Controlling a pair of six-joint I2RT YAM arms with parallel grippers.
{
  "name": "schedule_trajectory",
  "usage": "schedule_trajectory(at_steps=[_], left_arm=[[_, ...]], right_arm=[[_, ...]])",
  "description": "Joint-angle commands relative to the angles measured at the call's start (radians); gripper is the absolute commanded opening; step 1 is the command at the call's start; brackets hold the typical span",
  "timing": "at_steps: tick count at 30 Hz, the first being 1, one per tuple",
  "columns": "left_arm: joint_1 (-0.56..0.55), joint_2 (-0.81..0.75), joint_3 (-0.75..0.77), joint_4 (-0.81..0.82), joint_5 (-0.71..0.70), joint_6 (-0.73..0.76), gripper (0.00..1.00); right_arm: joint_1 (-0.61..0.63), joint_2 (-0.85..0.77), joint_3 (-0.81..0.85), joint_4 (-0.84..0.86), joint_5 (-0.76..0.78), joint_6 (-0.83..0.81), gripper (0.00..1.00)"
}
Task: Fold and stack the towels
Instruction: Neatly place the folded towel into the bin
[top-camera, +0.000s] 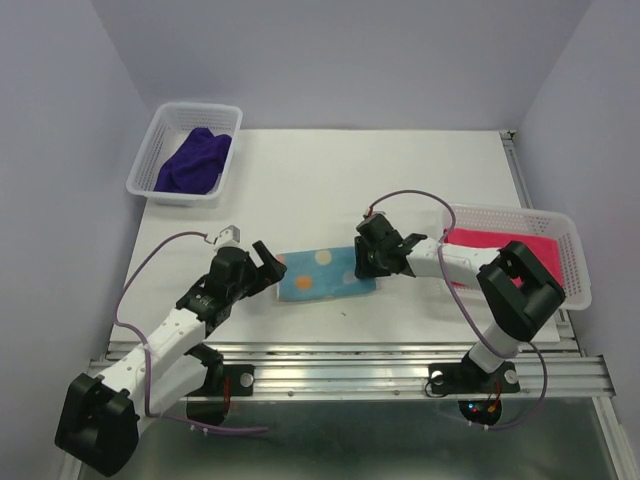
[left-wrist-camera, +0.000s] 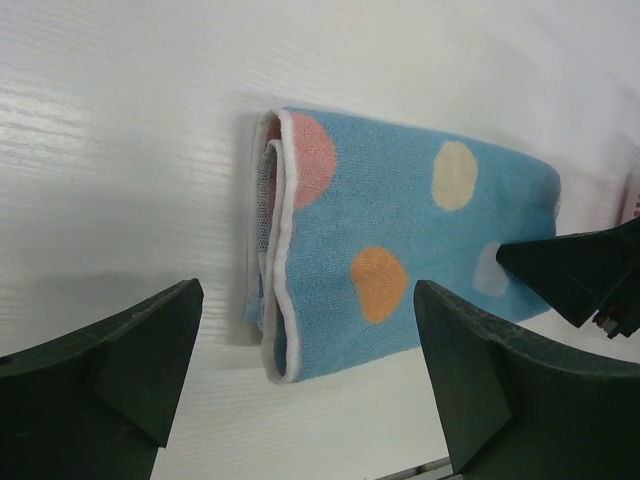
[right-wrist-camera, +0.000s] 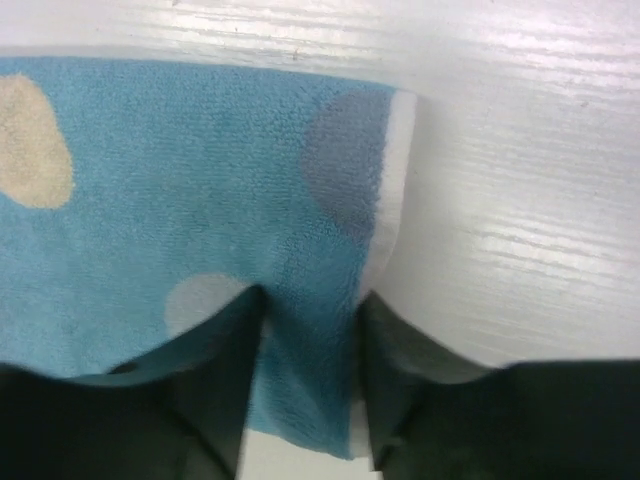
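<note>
A folded light blue towel with orange, pink and cream dots lies flat on the white table between the two arms. My right gripper is at its right end; in the right wrist view the towel bunches between the two fingers, and the gripper is closing on that edge. My left gripper stands wide open just off the left end. In the left wrist view the folded edge of the towel lies ahead of the open gripper, untouched. A dark purple towel and a pink-red towel lie in baskets.
A white mesh basket at the back left holds the purple towel. A second white basket at the right edge holds the pink-red one, right behind my right forearm. The table's near edge runs along a metal rail.
</note>
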Motion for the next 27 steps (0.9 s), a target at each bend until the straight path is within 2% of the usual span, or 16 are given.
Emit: schedule_trajectory(at_steps=[1,3,7,9,12,16,24,27], left_arm=[[-0.003,-0.024,0.03,0.034,-0.026,0.018,0.99],[-0.003,-0.035,0.03,0.031,-0.028,0.02,0.99],[-0.003,-0.058,0.035,0.017,-0.031,0.029,0.99],[-0.002,-0.067,0.036,0.013,-0.03,0.031,0.99],[-0.003,-0.082,0.035,0.016,-0.033,0.032,0.99],[-0.003,-0.082,0.036,0.019,-0.033,0.032,0.99],[-0.003,-0.046,0.048,0.062,0.009,0.064,0.99],[-0.003,-0.03,0.05,0.069,0.01,0.069,0.99]], right_arm=[[0.017,0.065,0.024,-0.066,0.105,0.05,0.33],[0.017,0.085,0.035,-0.069,0.155,0.062,0.24],[0.017,0.098,0.091,-0.127,0.229,0.009,0.01],[0.015,0.078,0.116,-0.153,0.263,-0.02,0.01],[0.015,0.021,0.185,-0.278,0.387,-0.028,0.01],[0.015,-0.077,0.239,-0.516,0.514,0.028,0.01],[0.008,-0.156,0.366,-0.837,0.666,0.061,0.01],[-0.017,-0.171,0.415,-0.898,0.704,0.055,0.01]])
